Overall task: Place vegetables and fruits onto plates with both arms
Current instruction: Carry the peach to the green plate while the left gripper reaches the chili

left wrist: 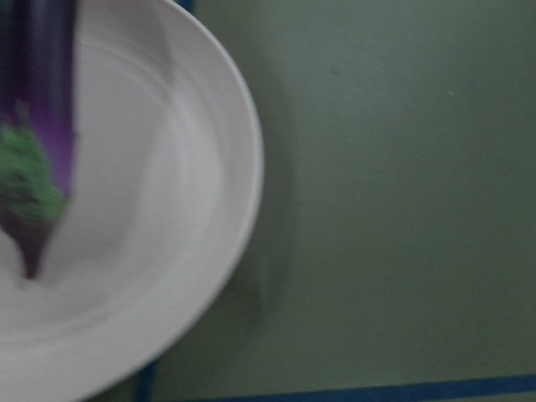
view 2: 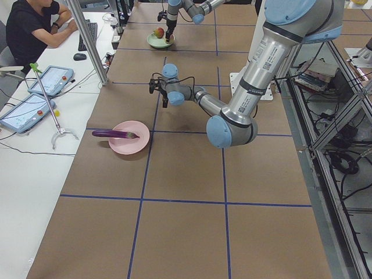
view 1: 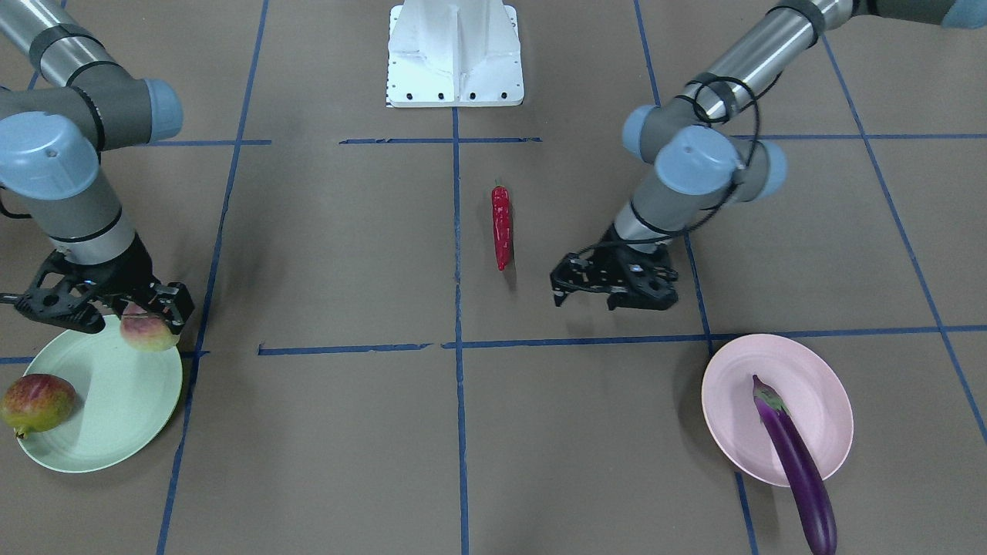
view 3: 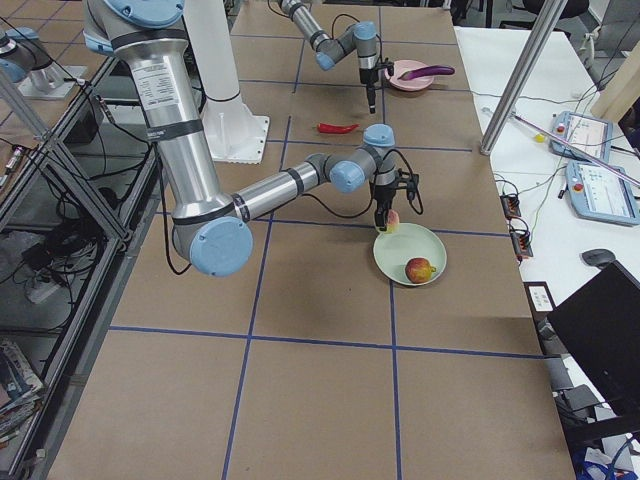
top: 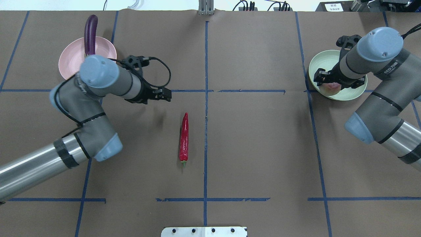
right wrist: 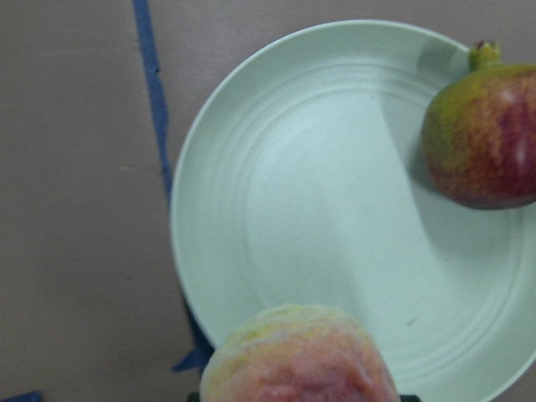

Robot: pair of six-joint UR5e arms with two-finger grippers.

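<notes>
Exterior front-facing view, nearest things first: a purple eggplant (view 1: 798, 466) lay with its green-capped end on the pale pink plate (view 1: 740, 401), its body overhanging the near rim and its tip cut off by the bottom edge. On the opposite side, a pomegranate (view 1: 37, 402) sat on the outer part of the mint green plate (view 1: 116, 416), almost at the frame's edge. Over that plate's robot-side rim, the right gripper (view 1: 150, 308) was clamped on a peach (view 1: 146, 330); whether the peach touched the plate could not be told. Farther back, the left gripper (view 1: 586, 297) hung low over bare table, its jaws apart and holding nothing, well clear of the pink plate. A red chili pepper (view 1: 502, 227) lay lengthwise near the table's middle line, beside that gripper but apart from it. Beyond stood the white base block (view 1: 455, 54). From overhead, the right arm hid the pomegranate. The left wrist picture was blurred, showing part of the plate, the eggplant's capped end and bare table with blue tape.
</notes>
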